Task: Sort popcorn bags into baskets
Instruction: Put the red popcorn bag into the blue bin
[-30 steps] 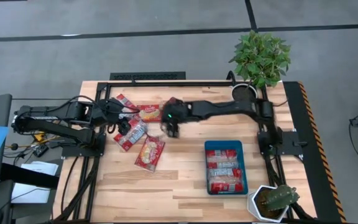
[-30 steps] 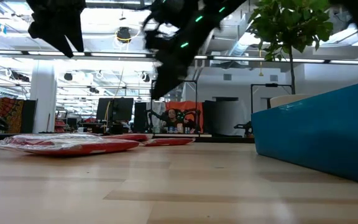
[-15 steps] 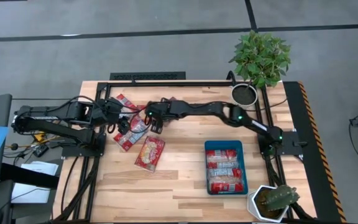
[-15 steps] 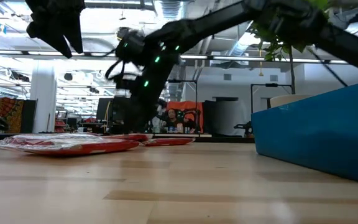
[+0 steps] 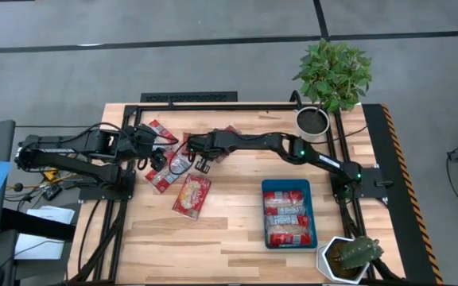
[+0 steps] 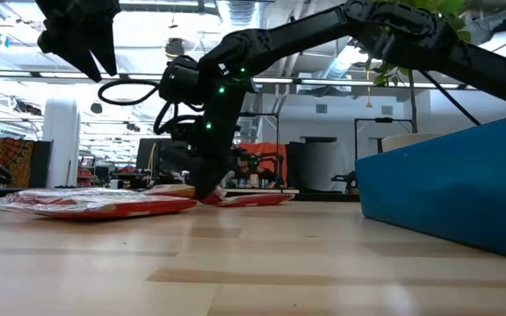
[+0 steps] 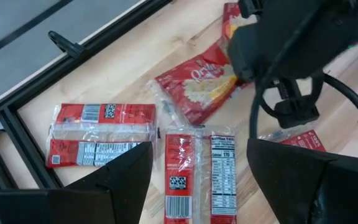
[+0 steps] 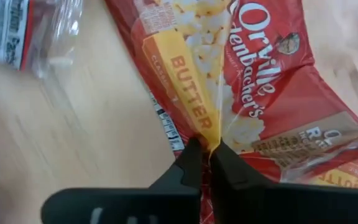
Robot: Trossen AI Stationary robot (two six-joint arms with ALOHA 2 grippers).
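Observation:
Several red popcorn bags lie on the wooden table's far left part: one point(image 5: 159, 131) near the far rail, one point(image 5: 168, 171) under my left arm, one point(image 5: 191, 195) nearer the middle. Three more lie in the blue tray point(image 5: 312, 208) at the near right. My right gripper point(image 8: 206, 149) is down on a butter popcorn bag point(image 8: 260, 74), shut on its wrapper; the low view shows it point(image 6: 205, 180) at table level. My left gripper point(image 7: 197, 183) hangs open above the bags point(image 5: 157, 159), touching nothing. My right gripper pinches a raised pucker of the wrapper point(image 8: 211, 134) near the middle of the butter bag's printed face, between its two fingertips. The fingers come from above, pointing down. The bag lies buckled on the table.
A leafy potted plant point(image 5: 332, 75) stands at the far right corner and a white pot with a cactus point(image 5: 348, 258) at the near right corner. A black frame rail point(image 5: 188, 97) runs along the far edge. Bare wood lies between the bags and the tray.
My right gripper has gone toward the table's left edge and down, from above the table's middle onto the butter popcorn bag, with the arm stretching out across the table. The bags by my right gripper have shifted.

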